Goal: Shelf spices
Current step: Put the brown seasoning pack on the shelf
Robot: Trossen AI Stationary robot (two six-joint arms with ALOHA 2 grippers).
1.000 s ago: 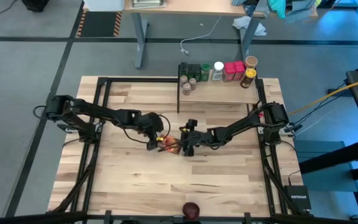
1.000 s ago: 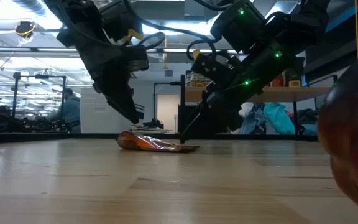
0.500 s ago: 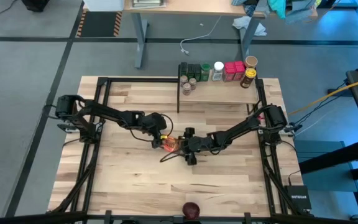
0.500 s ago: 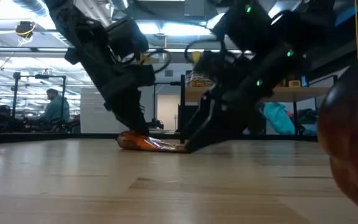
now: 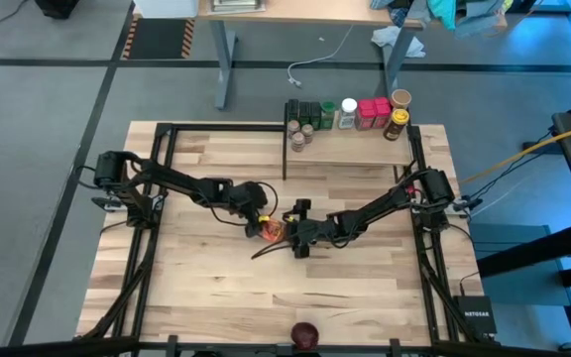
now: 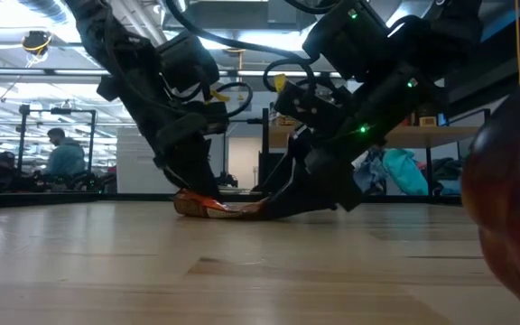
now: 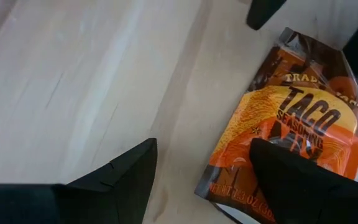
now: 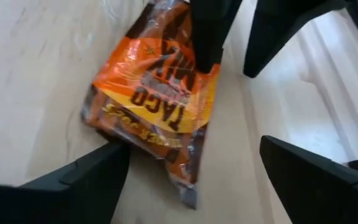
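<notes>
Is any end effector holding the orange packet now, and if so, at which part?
Nothing is held. The taco seasoning packet lies flat on the table; the left end effector and the right end effector are both open, straddling its edges.

Glossy crinkled orange foil taco seasoning packet (image 7: 291,134), smooth pale matt plank wooden tabletop (image 5: 355,293), matt black plastic gripper fingers (image 7: 120,177)

A taco seasoning packet (image 5: 271,231) is lying flat on the plank table (image 5: 206,288); jars (image 5: 310,116) are standing on the shelf (image 5: 350,147).
</notes>
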